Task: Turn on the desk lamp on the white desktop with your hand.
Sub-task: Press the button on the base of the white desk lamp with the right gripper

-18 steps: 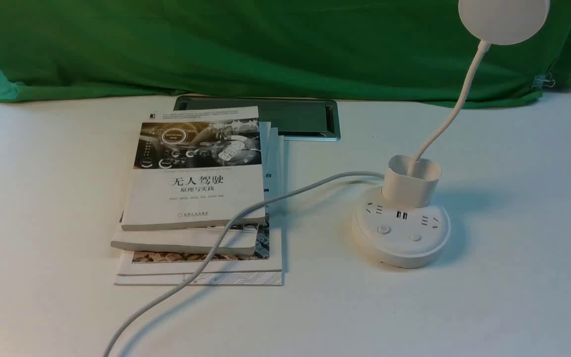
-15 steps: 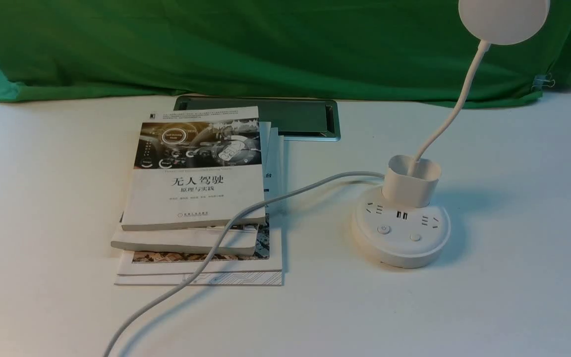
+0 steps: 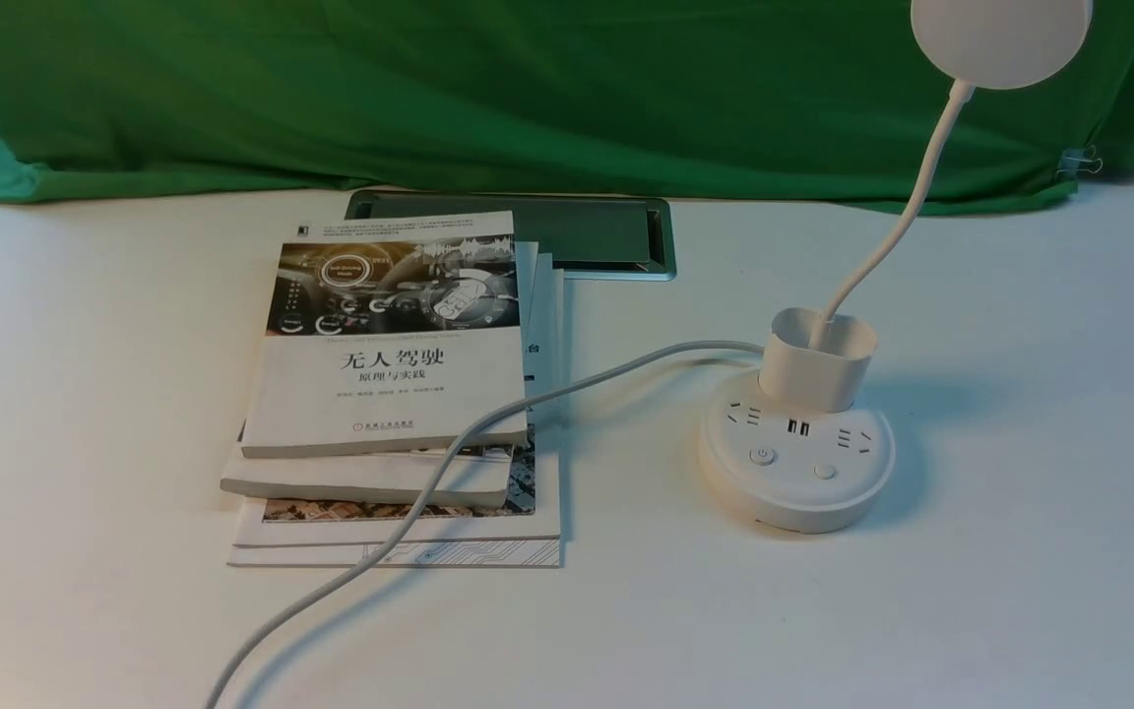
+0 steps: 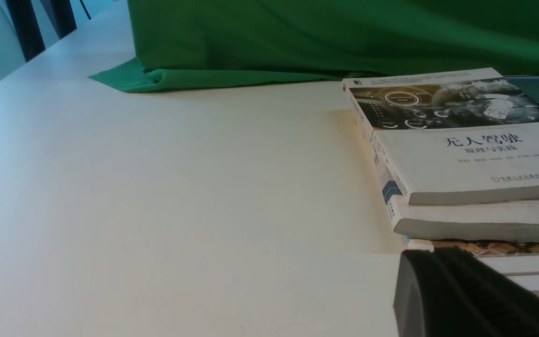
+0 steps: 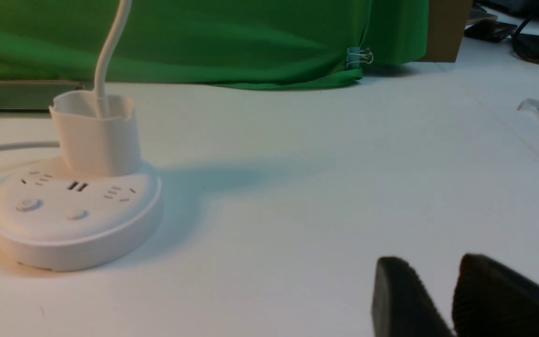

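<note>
One desk lamp (image 3: 795,463) is standing on one white desktop (image 3: 1020,591). Two round buttons (image 3: 762,456) are sitting on its base. One cup (image 3: 816,364) is sitting there too, and one cord (image 3: 626,366) is coming out of it. At least four books (image 3: 380,394) are lying in one pile. One green cloth (image 3: 528,89) is hanging behind. One grey panel (image 3: 597,236) is lying flat. One small clip (image 3: 1079,161) is pinching the cloth.
</note>
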